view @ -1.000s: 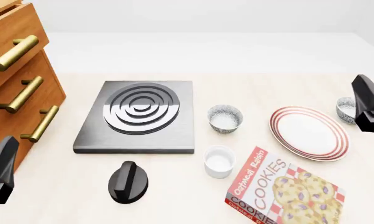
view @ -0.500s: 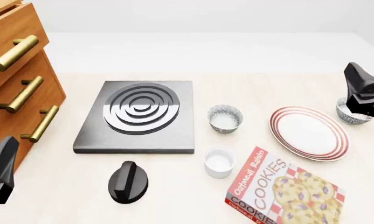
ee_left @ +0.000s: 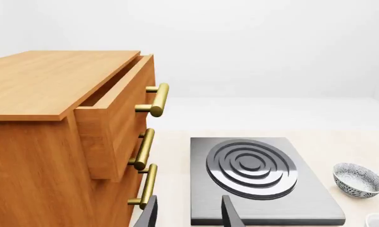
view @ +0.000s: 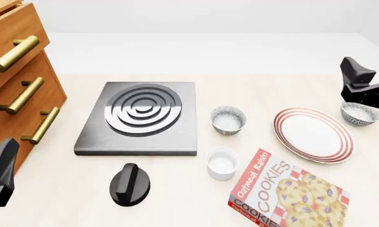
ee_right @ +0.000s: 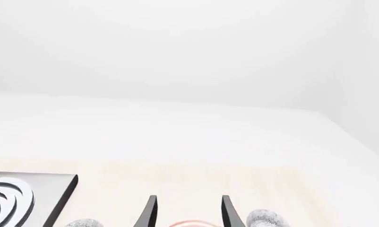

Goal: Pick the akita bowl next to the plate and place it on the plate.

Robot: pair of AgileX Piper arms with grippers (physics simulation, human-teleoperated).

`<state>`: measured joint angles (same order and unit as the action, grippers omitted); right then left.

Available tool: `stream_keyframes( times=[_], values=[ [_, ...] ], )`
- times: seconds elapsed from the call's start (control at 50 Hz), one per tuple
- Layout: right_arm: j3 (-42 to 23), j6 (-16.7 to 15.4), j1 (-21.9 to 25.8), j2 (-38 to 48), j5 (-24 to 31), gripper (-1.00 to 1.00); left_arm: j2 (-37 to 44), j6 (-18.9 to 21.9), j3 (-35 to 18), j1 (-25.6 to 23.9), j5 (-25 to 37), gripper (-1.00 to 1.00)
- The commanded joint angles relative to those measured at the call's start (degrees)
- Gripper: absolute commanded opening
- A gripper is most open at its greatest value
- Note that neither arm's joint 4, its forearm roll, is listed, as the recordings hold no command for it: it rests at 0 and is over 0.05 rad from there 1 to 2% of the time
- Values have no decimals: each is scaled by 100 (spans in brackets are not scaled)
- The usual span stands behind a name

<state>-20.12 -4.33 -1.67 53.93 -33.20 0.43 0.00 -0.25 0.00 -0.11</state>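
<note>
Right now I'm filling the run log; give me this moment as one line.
stage: approach | right fingers: open, above table near plate | target bowl: on table beside plate, untouched | left fingers: open, idle

The scene is being lit brightly and evenly by soft, diffuse light from above. Only faint, short shadows are being cast under the speckled bowl (view: 228, 119) and the white cup (view: 221, 163). Pale sheen is being reflected off the rings of the hotplate (view: 139, 117) and the brass drawer handles (view: 21, 96). Everything is being rendered sharply, without blur or edge distortion, except for some blur on the speckled bowl and the plate in the right wrist view. The far background is being washed out to near white.
</note>
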Motion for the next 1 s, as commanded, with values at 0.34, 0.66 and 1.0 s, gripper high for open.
stream_keyframes(
  times=[0.34,0.66,1.0],
  values=[
    [-642,-52,-178,1004,20,100,0,0,0,0,0,100],
    [-897,-76,-421,1462,-88,100,0,0,0,0,0,100],
    [-1192,36,-603,1754,88,100,0,0,0,0,0,100]
  ],
)
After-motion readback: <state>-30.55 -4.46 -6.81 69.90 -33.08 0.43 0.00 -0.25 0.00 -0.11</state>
